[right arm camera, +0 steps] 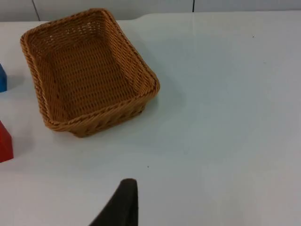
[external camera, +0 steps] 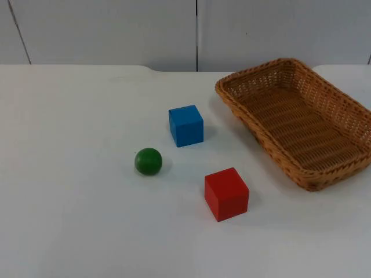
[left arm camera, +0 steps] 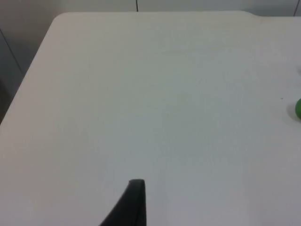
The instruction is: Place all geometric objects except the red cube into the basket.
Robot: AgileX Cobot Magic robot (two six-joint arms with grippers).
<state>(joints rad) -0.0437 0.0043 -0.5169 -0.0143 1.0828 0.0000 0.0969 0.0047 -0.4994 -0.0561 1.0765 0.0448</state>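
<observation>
While both arms wait clear of the objects, the green ball (external camera: 148, 161) lies furthest left on the table (external camera: 69, 174). Right of it: blue cube (external camera: 186, 125) farther, red cube (external camera: 226, 193) nearer. Furthest right sits the wicker basket (external camera: 264, 136), holding nothing. Whether either claw is open cannot be told.

We get just a sliver of the green ball (left arm camera: 298, 108) at the edge of the left wrist view. The right wrist view cuts off the blue cube (right arm camera: 2, 79) and red cube (right arm camera: 4, 142) (corners only), and the top view clips the basket (external camera: 272, 142) along its right side.
</observation>
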